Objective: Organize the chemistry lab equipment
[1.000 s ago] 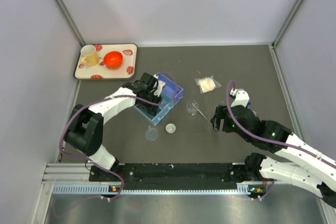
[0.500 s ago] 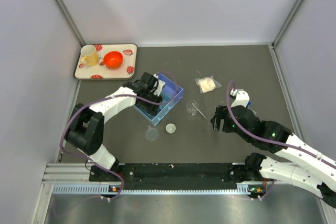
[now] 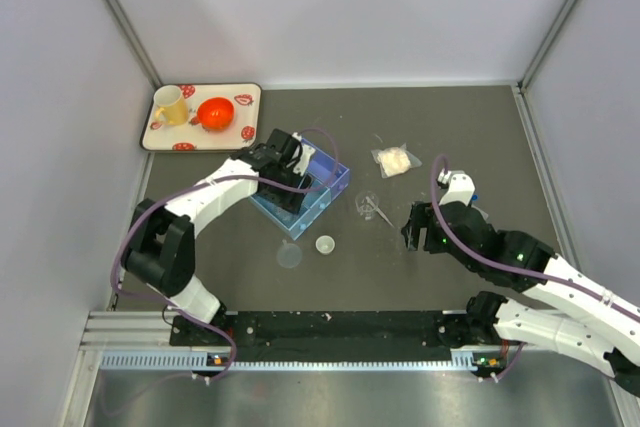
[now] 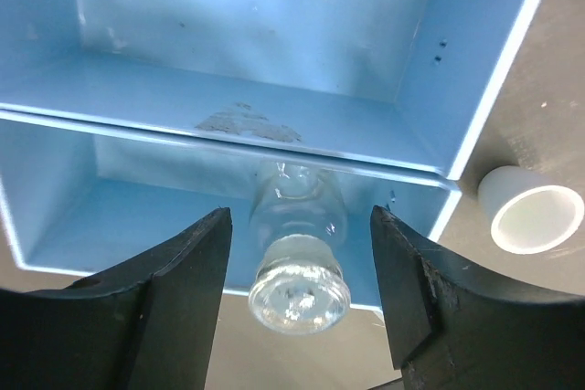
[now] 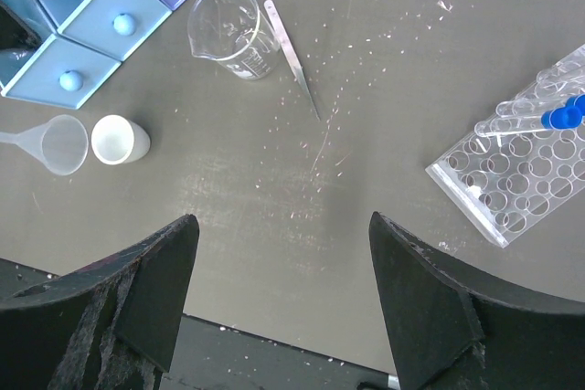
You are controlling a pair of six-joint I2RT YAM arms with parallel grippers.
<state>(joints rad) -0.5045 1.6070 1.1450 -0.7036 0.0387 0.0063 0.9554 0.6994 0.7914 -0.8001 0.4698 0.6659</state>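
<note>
**Clear vial between the left arm's parted fingers, over the open blue drawers**

The pale-blue plastic drawer unit (image 3: 330, 187) lies left of centre, directly beneath the left gripper (image 4: 300, 226). The left wrist view looks down into two of its open compartments. The farther one holds nothing but a smudge. The nearer one holds a small clear glass vial (image 4: 299, 289).

That vial decides the next move. It sits squarely between the left jaws, with its long axis pointing up toward the wrist camera. The jaws are spread, there is a gap on each side of it, and they grip nothing. Whether it rests on the drawer floor or leans on the partition cannot be told. The left arm is much the nearer one, so it looks as if the vial is already stowed and a straight lift would clear it.

The patterned white tray (image 3: 222, 139) in the far-left corner carries a yellow mug (image 3: 171, 107) and an orange-red bowl (image 3: 215, 113).

The gridded clear tube rack (image 5: 512, 184) lies near the right arm, with blue-capped tubes (image 5: 551, 119) at its far end.

The right gripper (image 5: 281, 253) is wide open and empty above bare table. Between the arms lie:
- a clear glass beaker (image 5: 236, 29)
- a clear plastic funnel (image 5: 50, 143)
- a tiny round white cup (image 5: 119, 139)
- a thin metal rod (image 5: 292, 57)
</note>
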